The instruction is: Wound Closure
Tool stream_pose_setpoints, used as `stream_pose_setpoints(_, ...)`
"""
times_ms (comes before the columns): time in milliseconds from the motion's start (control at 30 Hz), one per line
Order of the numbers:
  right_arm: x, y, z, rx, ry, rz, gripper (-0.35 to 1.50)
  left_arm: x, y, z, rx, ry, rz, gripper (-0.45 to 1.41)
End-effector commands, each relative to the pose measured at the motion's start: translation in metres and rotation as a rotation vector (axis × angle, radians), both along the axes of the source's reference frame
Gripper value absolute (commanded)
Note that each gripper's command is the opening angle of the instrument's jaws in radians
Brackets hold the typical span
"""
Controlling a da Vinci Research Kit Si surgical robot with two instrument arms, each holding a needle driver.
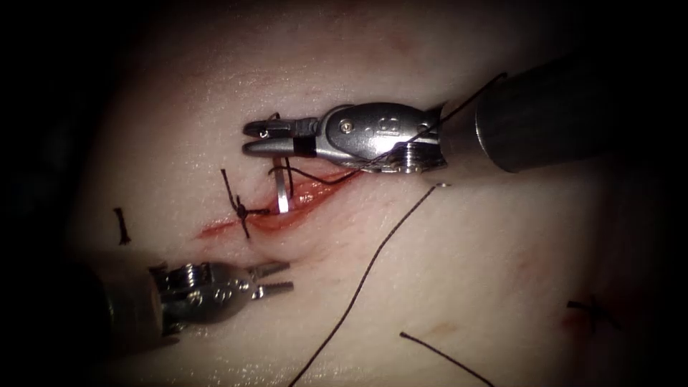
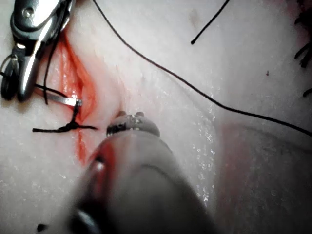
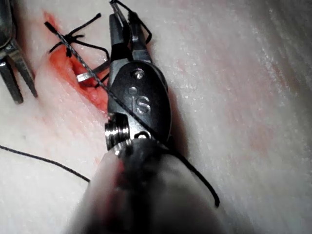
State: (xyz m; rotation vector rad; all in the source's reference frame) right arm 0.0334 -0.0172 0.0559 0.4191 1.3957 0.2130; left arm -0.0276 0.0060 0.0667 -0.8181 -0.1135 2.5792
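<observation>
Needle (image 1: 282, 195) stands in the open cut (image 1: 287, 211), a short bright length of its curve showing between the cut's lips, one end going down into the tissue (image 1: 444, 272) and the other rising toward the right arm's tool (image 1: 266, 137). Right tool lies across the tissue just above the cut, tips pointing left; its jaws look nearly together with thread (image 1: 373, 269) looped at the tips, though I cannot tell for sure whether they pinch the thread or the needle's end. Left arm's tool (image 1: 276, 278) sits below the cut on its left part, jaws slightly parted, holding nothing, clear of the needle. A tied stitch (image 1: 242, 210) with its dark knot crosses the cut just left of the needle. Thread also drapes over the right tool's wrist and runs long and loose down across the tissue. Risks as I judge them: thread over the wrist joint could snag or fray if that tool turns; the needle, gripped by neither tool that I can confirm, could tip or slip deeper into the red fluid (image 1: 315, 193); any tug on the loop might strain the neighbouring knot. Loose cut ends of thread (image 1: 122, 226) lie well off to the left.
</observation>
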Motion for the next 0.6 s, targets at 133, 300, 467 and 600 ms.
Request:
stream_pose_setpoints(133,0.0006,-0.0011,0.0002,0.099,0.004,-0.008,-0.35,-0.0002,-0.0006,0.0009,0.004,-0.002,0.007,0.25)
stream_pose_setpoints(300,0.0006,-0.0011,0.0003,0.227,-0.011,-0.006,-0.35,0.0003,-0.0004,0.0012,0.008,-0.007,0.007,0.25)
stream_pose_setpoints(467,0.0006,-0.0016,0.0005,0.314,-0.025,-0.006,-0.35,0.0003,-0.0004,0.0012,0.008,-0.007,0.007,0.25)
stream_pose_setpoints(600,0.0005,-0.0028,0.0007,0.453,-0.046,-0.01,-0.35,0.0004,-0.0002,0.0014,0.008,-0.007,0.007,0.25)
